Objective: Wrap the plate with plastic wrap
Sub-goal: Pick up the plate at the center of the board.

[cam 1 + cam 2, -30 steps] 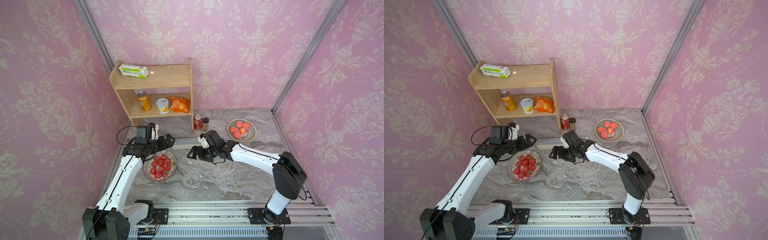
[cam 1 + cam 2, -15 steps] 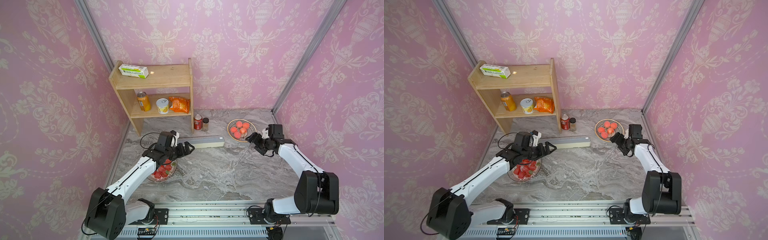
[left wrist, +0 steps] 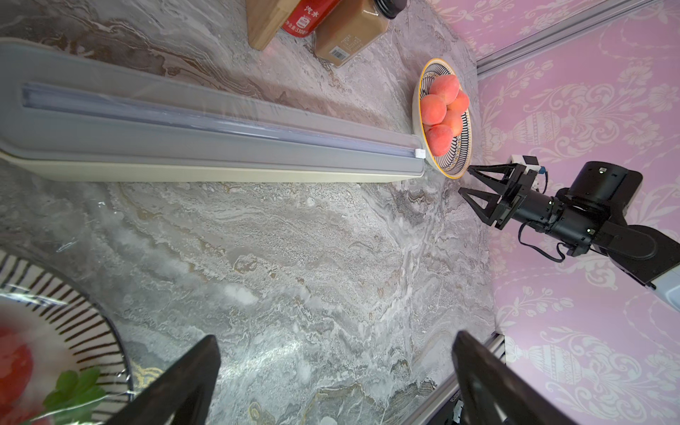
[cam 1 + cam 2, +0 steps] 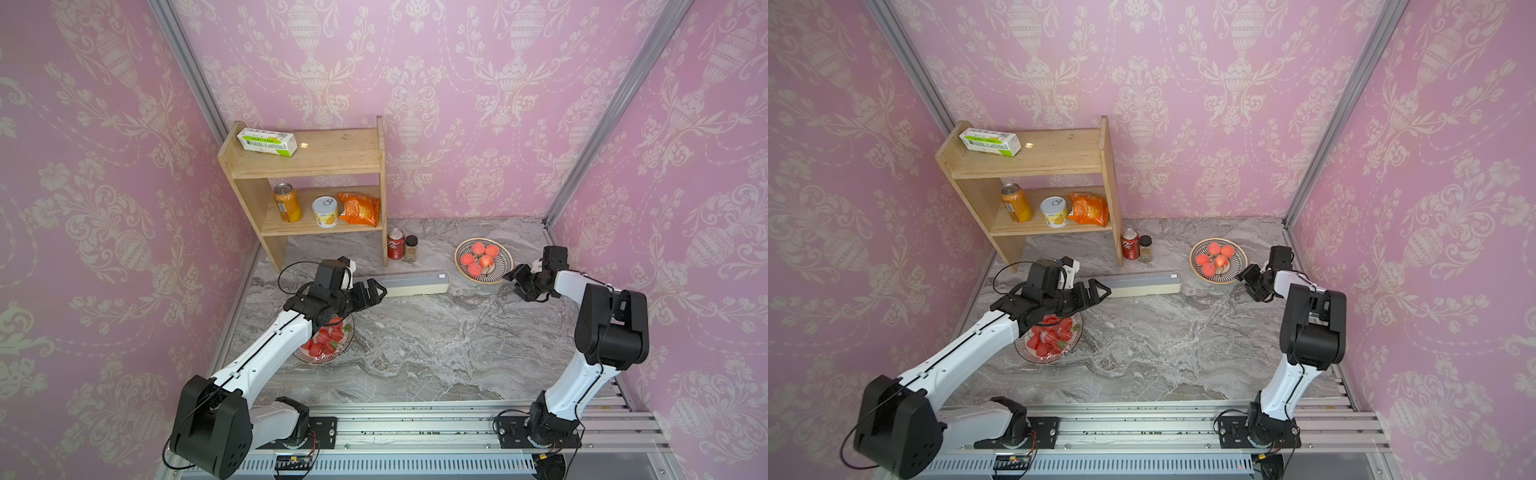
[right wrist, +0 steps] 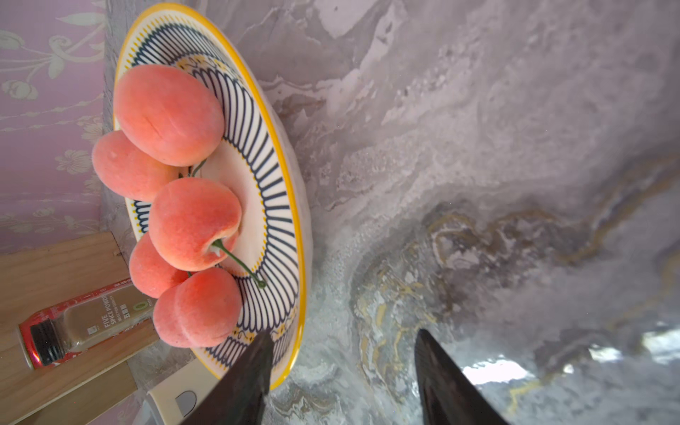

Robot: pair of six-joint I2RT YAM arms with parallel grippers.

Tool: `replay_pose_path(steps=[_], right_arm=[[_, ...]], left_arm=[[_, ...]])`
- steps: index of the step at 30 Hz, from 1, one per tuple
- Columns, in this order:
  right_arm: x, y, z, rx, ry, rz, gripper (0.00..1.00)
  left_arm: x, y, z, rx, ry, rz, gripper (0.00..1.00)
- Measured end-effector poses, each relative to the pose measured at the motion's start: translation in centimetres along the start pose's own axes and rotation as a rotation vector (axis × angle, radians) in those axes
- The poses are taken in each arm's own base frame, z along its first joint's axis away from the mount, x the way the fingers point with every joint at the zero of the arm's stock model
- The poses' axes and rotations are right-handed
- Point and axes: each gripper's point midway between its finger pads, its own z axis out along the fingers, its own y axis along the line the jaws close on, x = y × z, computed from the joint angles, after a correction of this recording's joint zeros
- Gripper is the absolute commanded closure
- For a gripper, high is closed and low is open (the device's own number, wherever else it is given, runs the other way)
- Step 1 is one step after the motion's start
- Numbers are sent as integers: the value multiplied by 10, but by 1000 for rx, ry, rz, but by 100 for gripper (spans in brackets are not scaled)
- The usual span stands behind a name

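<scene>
Our right hand (image 4: 510, 284) has left the long cream wrap box (image 4: 415, 284) for the yellow-rimmed striped peach plate (image 4: 503, 266) just ahead, jaws apart, empty; left hand (image 4: 379, 289) open. Probably next target.

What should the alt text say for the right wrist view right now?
The right tool, fingers apart and empty, sits at the yellow rim of a striped plate holding five peaches on the marble table. Also in view: a spice bottle against a red can, and the end of the cream wrap box.
</scene>
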Motion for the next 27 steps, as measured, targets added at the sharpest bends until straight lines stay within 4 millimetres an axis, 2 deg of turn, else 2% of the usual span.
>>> replay_pose_path(steps=[6,13,17,22,27], right_arm=[[-15,8,17,-31,0,7,63],[-16,7,30,-58,10,24,87],[-18,11,31,-73,3,23,100],[-16,7,31,-83,-8,20,100],[-6,-10,15,-63,-20,40,100]], left_arm=[[-3,3,-4,-36,-8,15,1],[-6,4,-8,-62,-16,36,1],[-5,6,-9,-73,-15,46,1],[-5,10,-10,-94,-17,47,1],[-5,12,-12,-103,-14,48,1]])
